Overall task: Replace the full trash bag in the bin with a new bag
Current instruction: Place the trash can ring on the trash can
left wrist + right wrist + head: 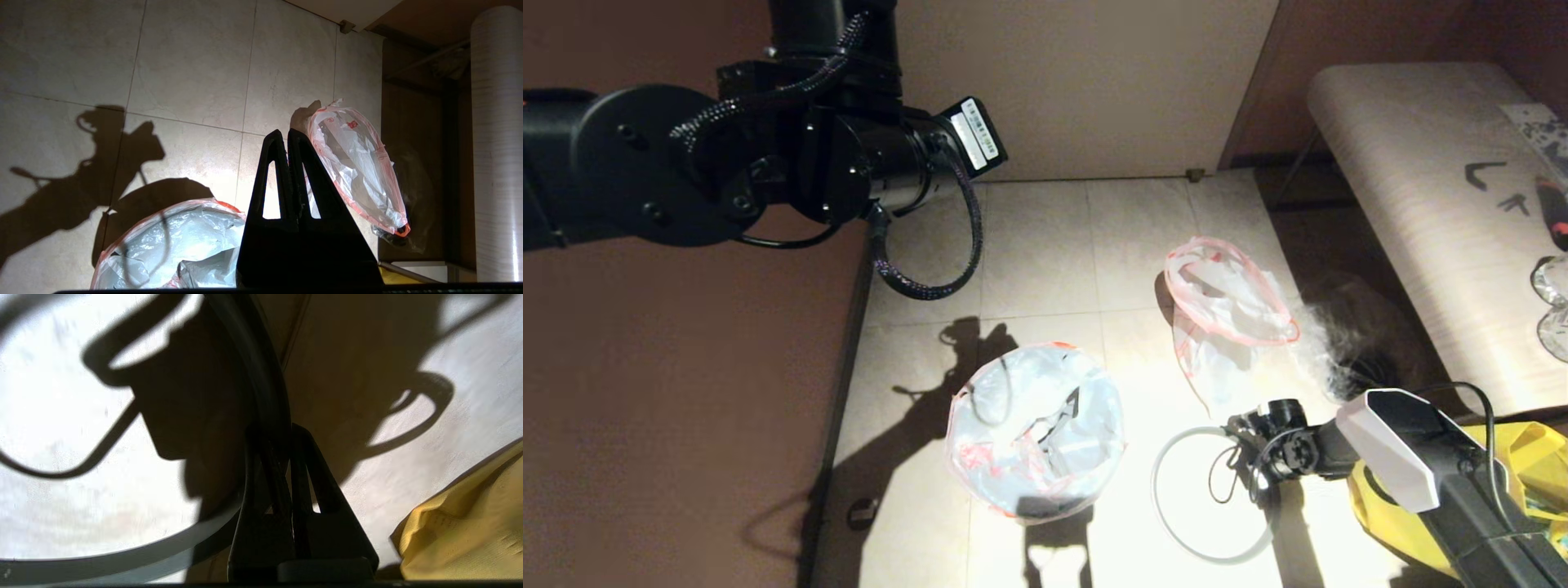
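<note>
The bin (1039,508) stands on the tiled floor, almost wholly covered by the new bag (1033,429), a limp white bag whose red hem is draped over the bin's mouth. The thin grey hoop (1154,490) is off the bin, low to its right, and my right gripper (1248,447) is shut on it; the hoop (122,555) runs between the right gripper's (286,435) fingers. The full trash bag (1225,306) with its pink hem lies on the floor farther back; its bottles cannot be made out. My left gripper (287,134) hangs high above the floor, shut and empty.
A big yellow bag (1535,474) sits under my right arm. A crinkly clear bag (1327,347) lies beside the full trash bag. A pale bench (1421,204) with small items stands at the right, and a brown wall (686,408) at the left.
</note>
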